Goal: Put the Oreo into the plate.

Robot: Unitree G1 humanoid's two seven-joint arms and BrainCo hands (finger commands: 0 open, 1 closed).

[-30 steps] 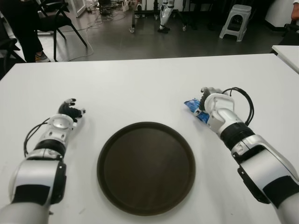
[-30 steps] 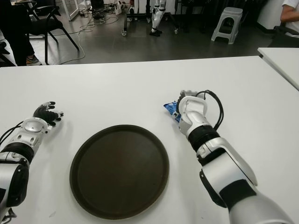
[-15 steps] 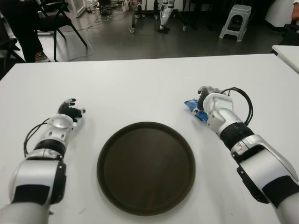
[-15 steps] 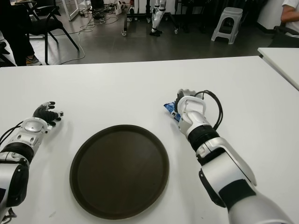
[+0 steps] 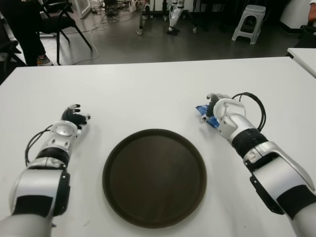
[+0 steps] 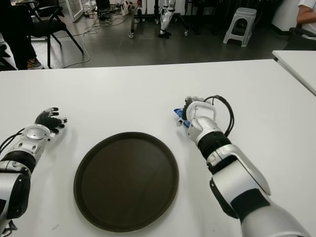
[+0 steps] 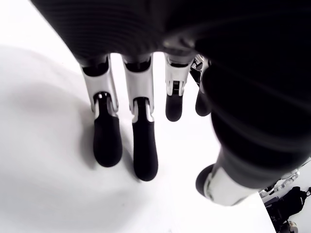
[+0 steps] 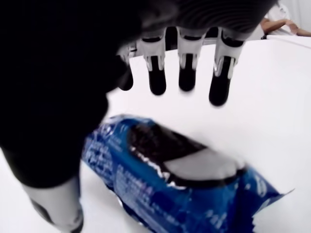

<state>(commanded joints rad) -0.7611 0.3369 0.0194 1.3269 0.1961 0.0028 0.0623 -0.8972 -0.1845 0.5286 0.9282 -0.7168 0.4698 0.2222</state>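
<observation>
The Oreo (image 8: 180,179) is a blue packet with a cookie printed on it, lying on the white table (image 5: 148,94) just right of the plate's far edge. My right hand (image 5: 215,102) hovers over the packet (image 5: 203,112). In the right wrist view its fingers (image 8: 187,73) stretch out above the packet and the thumb stands beside it, with nothing clasped. The plate (image 5: 153,177) is a round dark brown tray near the front middle, with nothing on it. My left hand (image 5: 73,117) shows left of the plate, its fingers (image 7: 145,150) loosely extended over the table.
The white table's far edge runs across the top. Beyond it are a grey floor with cables, black chairs (image 5: 54,19) at the far left and a white stool (image 5: 249,22). A second white table's corner (image 5: 303,54) shows at the right.
My right hand has crept a little to the left over the blue packet, covering more of it. The left hand and the plate have stayed put.
</observation>
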